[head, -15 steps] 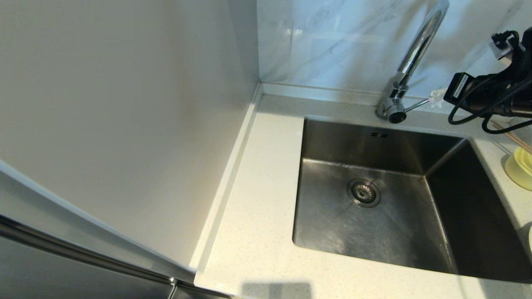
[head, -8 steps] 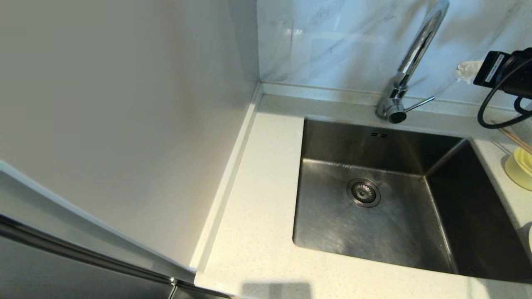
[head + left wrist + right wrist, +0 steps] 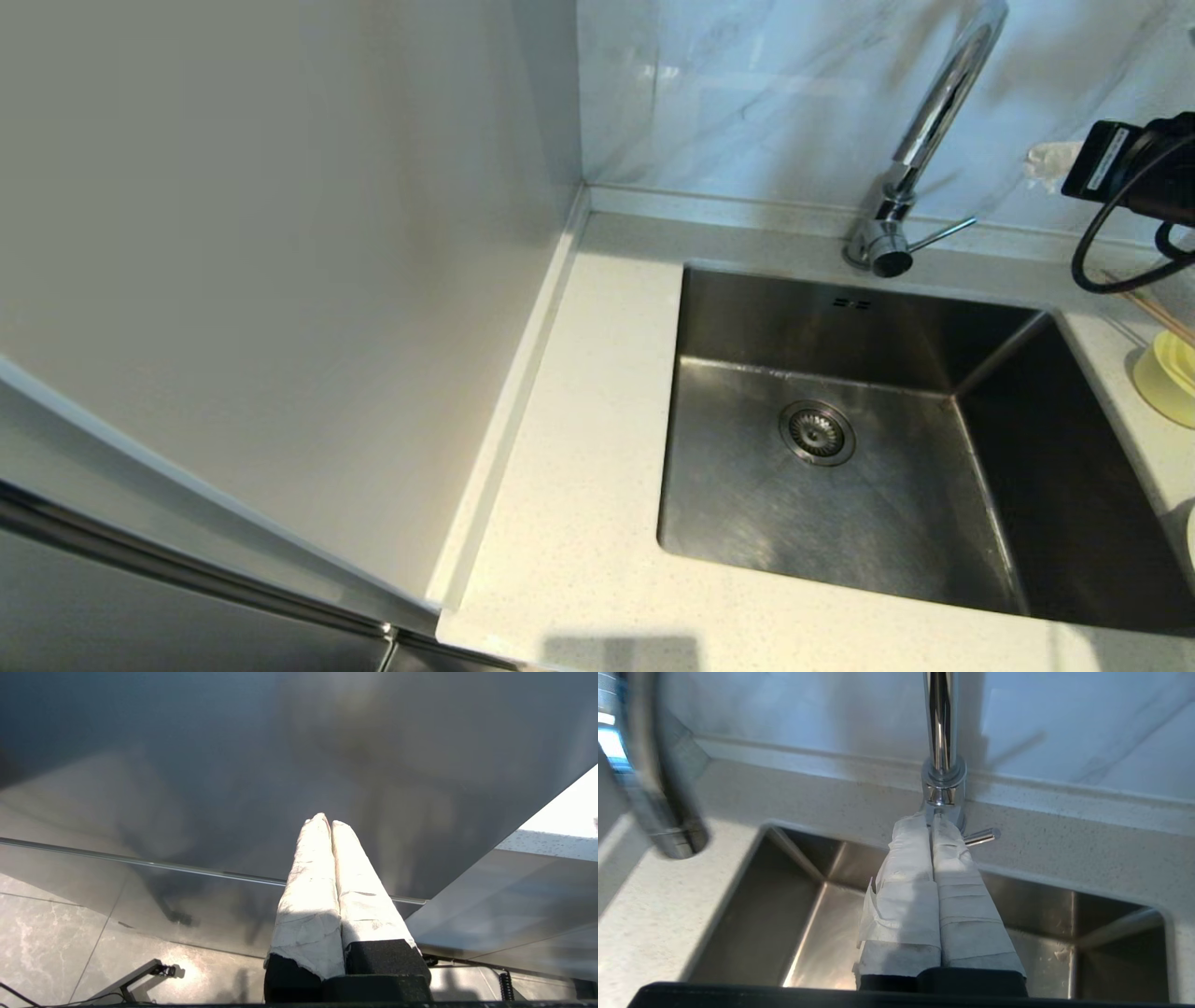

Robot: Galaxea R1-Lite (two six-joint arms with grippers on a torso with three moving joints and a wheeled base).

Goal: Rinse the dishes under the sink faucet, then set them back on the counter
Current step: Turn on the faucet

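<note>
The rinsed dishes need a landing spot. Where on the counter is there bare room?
The counter strip between the side wall and the steel basin is bare, as is the front edge. It is crowded right of the basin: the yellow bowl and chopsticks lie there, below the right tool, which is shut.

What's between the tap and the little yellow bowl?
In the head view, bare counter and the sink's far right corner lie between the tap and the bowl; the right gripper hangs above.
</note>
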